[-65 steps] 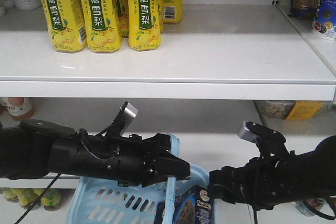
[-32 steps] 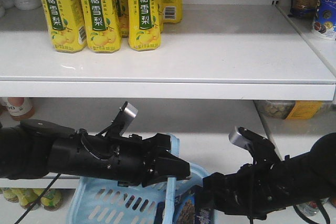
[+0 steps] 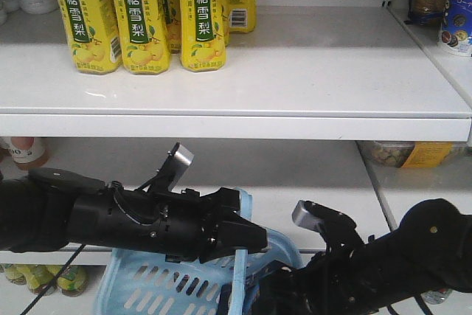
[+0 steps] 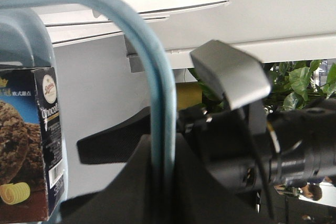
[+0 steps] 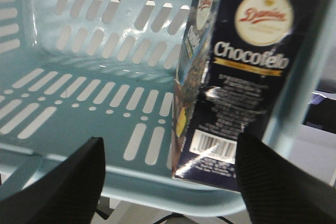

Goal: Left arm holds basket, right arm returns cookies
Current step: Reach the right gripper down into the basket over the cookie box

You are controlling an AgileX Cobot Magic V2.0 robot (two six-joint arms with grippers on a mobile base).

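The light blue basket (image 3: 158, 285) hangs below the white shelf. My left gripper (image 3: 247, 240) is shut on its thin handle (image 4: 157, 77), and the left wrist view shows the left gripper (image 4: 165, 182) pinching that bar. The dark navy cookies box (image 5: 247, 72) stands upright against the basket's side wall (image 5: 79, 77) and also appears in the left wrist view (image 4: 31, 140). My right gripper (image 5: 169, 145) is open just outside the near rim, its fingertips (image 5: 73, 177) apart from the box. The right arm (image 3: 383, 263) hides the box in the front view.
Yellow drink bottles (image 3: 136, 16) stand at the back left of the upper shelf (image 3: 310, 79). Snack packages (image 3: 451, 12) sit at its far right. More bottles (image 3: 44, 278) fill the low shelf at left, and a yellow pack (image 3: 424, 154) lies on the middle shelf.
My right arm has swung left and down toward the basket, and it now covers the cookies box in the front view. The left arm and the basket have stayed put.
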